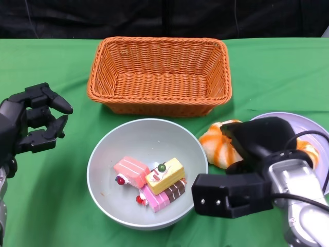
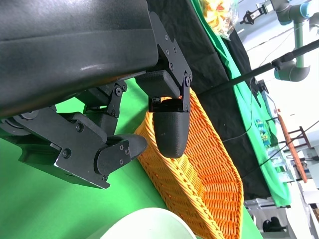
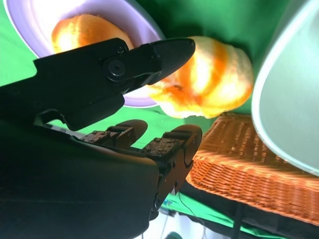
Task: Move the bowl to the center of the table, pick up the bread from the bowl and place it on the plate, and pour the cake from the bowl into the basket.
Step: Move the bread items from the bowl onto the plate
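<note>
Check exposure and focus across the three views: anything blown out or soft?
Head view: even light, sharp; bowl and basket read clearly. Right wrist view: bread and plate glare nearly white, and the right hand looms dark. Left wrist view: left hand sharp, the bright background overexposed.

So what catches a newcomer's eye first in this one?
The orange wicker basket at the back of the green table, empty. In front, a grey bowl holds small cakes. Beside it, the right robot hand holds an orange-striped bread near the plate.
</note>
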### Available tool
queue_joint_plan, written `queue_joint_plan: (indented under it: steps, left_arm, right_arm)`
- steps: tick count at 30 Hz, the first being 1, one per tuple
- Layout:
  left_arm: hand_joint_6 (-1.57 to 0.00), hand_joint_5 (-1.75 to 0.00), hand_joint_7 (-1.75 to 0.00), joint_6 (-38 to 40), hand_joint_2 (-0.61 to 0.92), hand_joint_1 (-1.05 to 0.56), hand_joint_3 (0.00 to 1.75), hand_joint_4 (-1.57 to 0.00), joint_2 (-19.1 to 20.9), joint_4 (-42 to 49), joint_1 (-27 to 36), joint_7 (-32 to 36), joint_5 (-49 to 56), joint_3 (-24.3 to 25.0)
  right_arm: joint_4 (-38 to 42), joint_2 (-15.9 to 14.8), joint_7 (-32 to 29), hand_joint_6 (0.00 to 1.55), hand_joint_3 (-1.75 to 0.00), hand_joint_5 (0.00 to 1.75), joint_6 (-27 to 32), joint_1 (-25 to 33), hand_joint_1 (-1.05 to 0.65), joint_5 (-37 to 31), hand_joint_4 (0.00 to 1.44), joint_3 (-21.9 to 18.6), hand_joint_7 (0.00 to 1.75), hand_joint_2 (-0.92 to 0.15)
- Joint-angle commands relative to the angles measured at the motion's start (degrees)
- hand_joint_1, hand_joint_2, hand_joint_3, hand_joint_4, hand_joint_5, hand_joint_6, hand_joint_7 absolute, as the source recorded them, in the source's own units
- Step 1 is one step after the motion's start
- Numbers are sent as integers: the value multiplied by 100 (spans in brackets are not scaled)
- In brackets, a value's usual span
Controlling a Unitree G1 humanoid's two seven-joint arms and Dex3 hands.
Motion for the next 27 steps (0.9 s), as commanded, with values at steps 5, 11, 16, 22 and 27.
queue_joint_plan:
  steps: [5, 11, 16, 22, 27]
  left_arm:
    - [-73, -161, -132, -75, 71, 2, 84, -72, 46, -64, 95, 18, -32, 21]
    - [-72, -161, -132, -90, 71, 2, 83, -71, 58, -118, 145, 65, 6, -2]
    - [-72, -161, -133, -80, 72, 4, 82, -71, 28, -224, 204, 42, -48, 21]
    - [-71, -162, -134, -76, 72, 4, 83, -70, 27, -258, 221, 36, -47, 19]
    - [-71, -162, -134, -68, 72, 4, 84, -69, 30, -271, 231, -25, -84, 32]
  right_arm:
    - [715, 75, -459, 46, -10, 0, -99, -249, -89, -116, 44, 188, 0, -92]
    - [1317, 178, -712, 43, -10, 0, -135, -463, -90, -96, 41, 364, 0, -92]
    - [1726, 273, -1046, 50, -10, 10, -109, -571, -83, -207, 62, 563, 3, -92]
    - [1842, 297, -1190, 56, -10, 17, -103, -607, -77, -153, 75, 604, 4, -92]
    - [1994, 299, -2006, 75, -9, 62, -509, -464, -55, 208, 77, 427, 16, -92]
